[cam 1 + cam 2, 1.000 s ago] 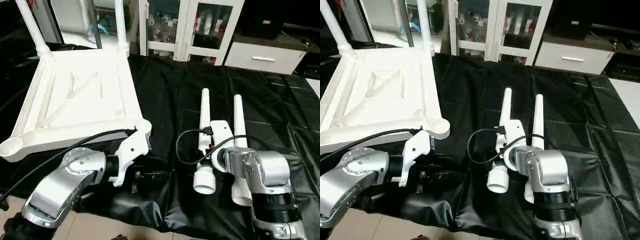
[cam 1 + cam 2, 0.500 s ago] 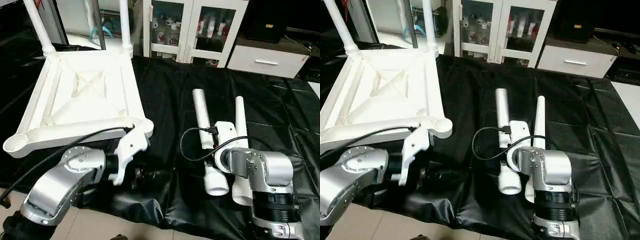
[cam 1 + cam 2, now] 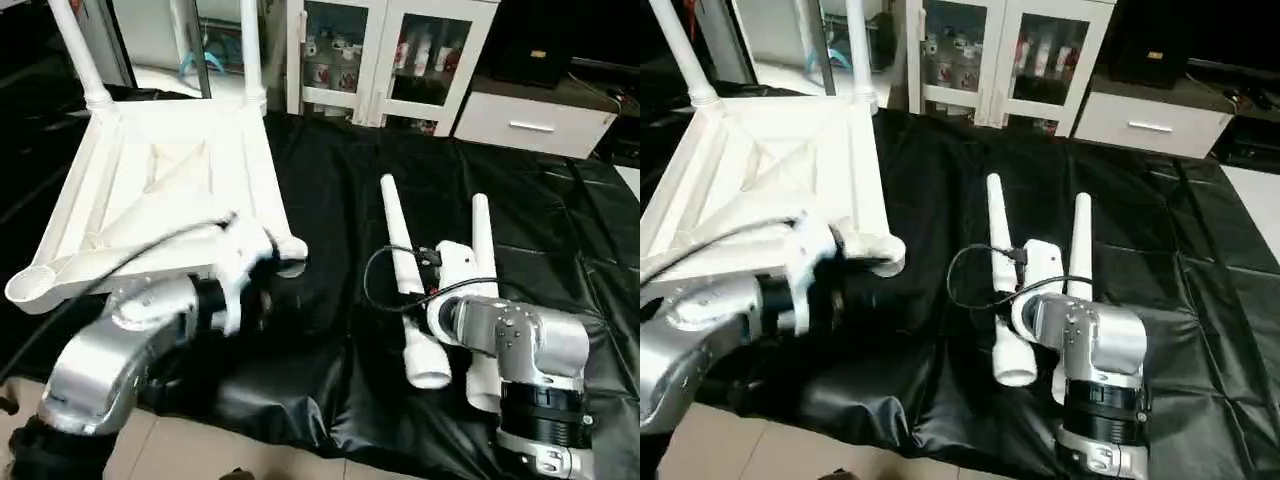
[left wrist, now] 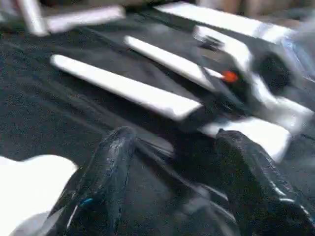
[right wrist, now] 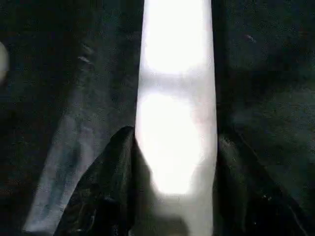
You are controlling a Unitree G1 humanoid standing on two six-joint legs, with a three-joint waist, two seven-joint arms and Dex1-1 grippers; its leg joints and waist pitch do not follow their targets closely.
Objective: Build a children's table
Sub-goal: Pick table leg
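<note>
Left eye view: the large white plastic square table top [image 3: 170, 190] lies ribbed underside up on the black-covered tabletop [image 3: 330, 200], toward the robot's left. Two white legs already stand in its far corner sockets, and the near round corner socket [image 3: 290, 250] is empty. Two long white tapered tube legs lie side by side toward the right: the inner leg [image 3: 400, 255] is skewed, the outer leg [image 3: 480, 240] lies straight.
Right eye view: the right gripper sits on the narrower shaft of the inner leg [image 3: 998, 255], just above the thick end, in view beside its own silver wrist; the left arm hangs just beside the empty socket [image 3: 888, 257].
Left wrist view: the left gripper [image 4: 170, 162] has its two black fingers [image 4: 110, 162] spread apart with nothing between them, over the black cover, the two loose legs beyond.
Right wrist view: the right gripper [image 5: 174, 162] has a black finger on each side of the inner white leg [image 5: 177, 98], clamped on it or very nearly so.
Step in hand: picking up the third leg, as I judge it.
Next move: probably a firm hold, a lift off the cover, a tip to upright, and a push of the thick end into the empty near socket, the left gripper perhaps steadying the top.
</note>
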